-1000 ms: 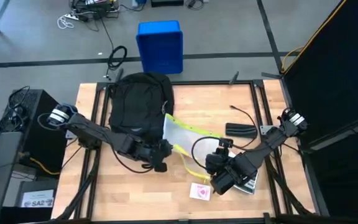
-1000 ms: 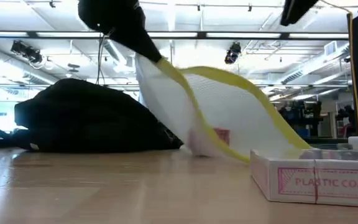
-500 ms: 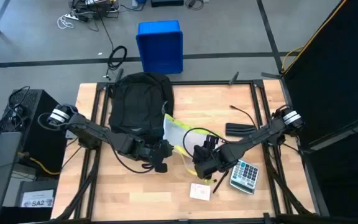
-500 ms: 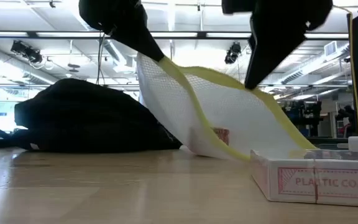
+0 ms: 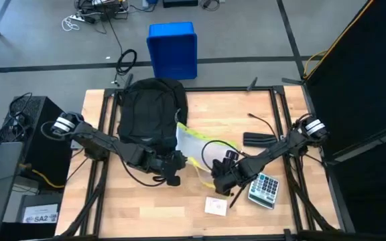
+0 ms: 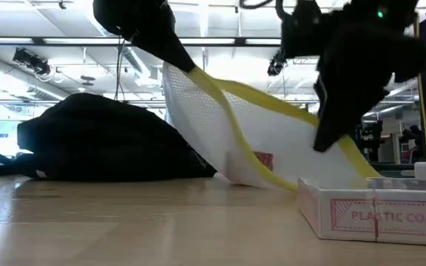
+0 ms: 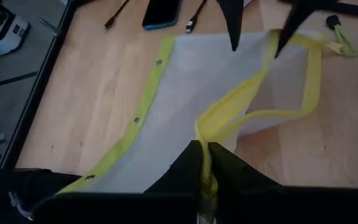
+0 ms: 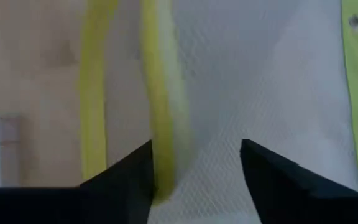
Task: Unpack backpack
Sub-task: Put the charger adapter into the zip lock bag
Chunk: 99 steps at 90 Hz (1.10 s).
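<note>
The black backpack (image 5: 151, 107) lies at the table's far left, its bulk also in the low view (image 6: 102, 144). A white mesh bag with yellow trim (image 5: 194, 144) stretches from beside it toward the table's middle. My left gripper (image 5: 173, 163) is shut on the bag's yellow strap, holding that end up. My right gripper (image 5: 221, 175) is open over the bag's other end, its fingers (image 8: 143, 171) standing either side of a yellow edge band (image 8: 159, 118). My left gripper pinches the mesh bag's yellow strap (image 7: 205, 146) between its two shut fingers. That end of the bag (image 6: 192, 72) hangs raised below the fingers, while the bag's lower end (image 6: 272, 181) rests on the table. Whether my right gripper touches the yellow edge band, I cannot tell.
A calculator (image 5: 265, 188) and a pink-printed card box (image 5: 215, 205) lie near the front right; the box looms close in the low view (image 6: 376, 214). A black flat item (image 5: 259, 139) and a cable (image 5: 263, 122) lie at the right. A blue bin (image 5: 173, 48) stands beyond the table.
My right gripper has moved from over the calculator toward the table's left, onto the mesh bag, and has come down to its yellow edge. The bag's arched upper edge now runs straighter. My left gripper has kept its hold.
</note>
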Each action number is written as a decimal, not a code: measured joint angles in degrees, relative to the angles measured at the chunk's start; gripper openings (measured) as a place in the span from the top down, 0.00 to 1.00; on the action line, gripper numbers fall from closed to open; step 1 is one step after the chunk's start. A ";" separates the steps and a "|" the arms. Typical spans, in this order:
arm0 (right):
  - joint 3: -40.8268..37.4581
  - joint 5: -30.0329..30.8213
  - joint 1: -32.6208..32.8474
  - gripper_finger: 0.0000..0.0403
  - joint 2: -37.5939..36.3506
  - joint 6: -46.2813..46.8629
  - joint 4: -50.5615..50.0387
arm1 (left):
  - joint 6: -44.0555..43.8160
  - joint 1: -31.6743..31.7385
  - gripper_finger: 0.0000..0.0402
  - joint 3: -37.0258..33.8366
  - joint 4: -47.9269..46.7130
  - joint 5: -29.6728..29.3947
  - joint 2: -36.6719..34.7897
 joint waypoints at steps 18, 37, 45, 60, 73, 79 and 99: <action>-1.58 -0.09 -0.49 0.80 0.00 -1.50 -0.43 | -0.02 0.00 1.00 0.00 -0.03 0.00 0.00; 1.03 0.06 -0.49 0.98 -0.04 -4.90 -2.62 | -0.04 0.00 1.00 0.00 -0.25 0.00 0.00; 3.30 3.20 0.04 1.00 -0.04 -4.94 -5.95 | -0.04 0.00 1.00 0.00 -0.74 -0.03 0.00; 10.00 8.98 1.25 1.00 -0.09 -3.93 -15.61 | 0.00 0.00 1.00 0.02 -2.03 -2.78 0.00; 16.42 13.52 2.08 1.00 -0.15 -2.40 -24.08 | 1.32 0.00 1.00 0.32 -2.04 -3.91 0.00; 18.82 15.21 2.20 1.00 -0.15 -1.55 -27.42 | 1.48 0.00 1.00 0.88 -2.00 -4.68 0.00; 23.36 17.05 1.81 1.00 -0.17 -0.68 -34.36 | 4.33 0.00 1.00 3.49 -3.14 -6.31 -0.03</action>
